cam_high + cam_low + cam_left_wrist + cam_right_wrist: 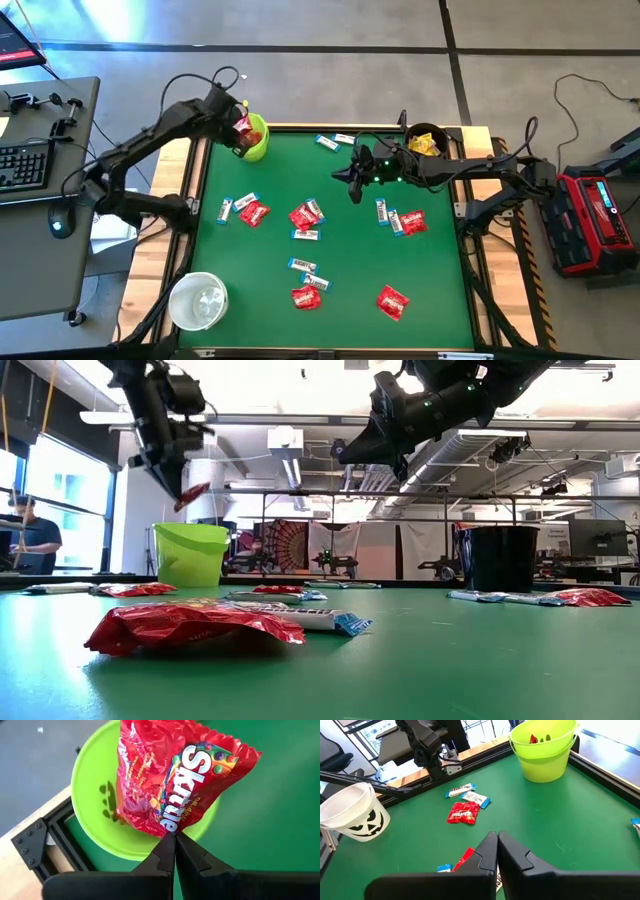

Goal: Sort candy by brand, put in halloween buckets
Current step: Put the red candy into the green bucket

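Red packet [170, 780] pinched in left gripper [175, 837] jaws above lime green bucket [90, 795]; right gripper [497, 840] jaws clenched empty.

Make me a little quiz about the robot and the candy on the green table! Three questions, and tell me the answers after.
1. True or false: the left gripper is shut on a shiny red Skittles packet above the lime green plastic bucket.
2. Which bucket shows yellow packets inside: A the round black bucket, B the white jack-o'-lantern bucket?
3. Fill in: the right gripper hovers over the table, shut and holding ____.

Key: 1 true. 2 A. 3 nothing.
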Available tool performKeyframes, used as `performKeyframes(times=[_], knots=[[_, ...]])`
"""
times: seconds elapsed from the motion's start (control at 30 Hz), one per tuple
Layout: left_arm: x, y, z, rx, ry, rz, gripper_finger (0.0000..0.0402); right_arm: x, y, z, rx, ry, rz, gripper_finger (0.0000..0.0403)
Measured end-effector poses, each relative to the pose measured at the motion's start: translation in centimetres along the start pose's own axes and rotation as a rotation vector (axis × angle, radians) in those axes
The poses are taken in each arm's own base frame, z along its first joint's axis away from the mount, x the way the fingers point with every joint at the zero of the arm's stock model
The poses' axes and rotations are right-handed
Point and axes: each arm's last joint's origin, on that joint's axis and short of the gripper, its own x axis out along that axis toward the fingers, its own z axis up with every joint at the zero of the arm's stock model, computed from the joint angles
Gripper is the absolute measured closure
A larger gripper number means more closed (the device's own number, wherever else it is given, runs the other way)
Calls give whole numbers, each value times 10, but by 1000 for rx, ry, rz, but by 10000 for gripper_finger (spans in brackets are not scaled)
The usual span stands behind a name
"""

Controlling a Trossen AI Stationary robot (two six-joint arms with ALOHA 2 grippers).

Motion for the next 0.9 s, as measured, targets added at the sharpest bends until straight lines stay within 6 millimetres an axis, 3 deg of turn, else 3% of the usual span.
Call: performKeyframes(times=[0.23,0.43,0.6,0.9], knots=[[37,8,7,34,130,-17,401,0,0,0,23,0,1,403],[48,7,8,58,163,-23,382,0,2,0,47,18,60,403],[38,5,9,60,111,-27,341,0,3,-1,49,32,103,384],[-5,-9,16,49,-191,-117,274,-5,22,-13,62,158,151,286]])
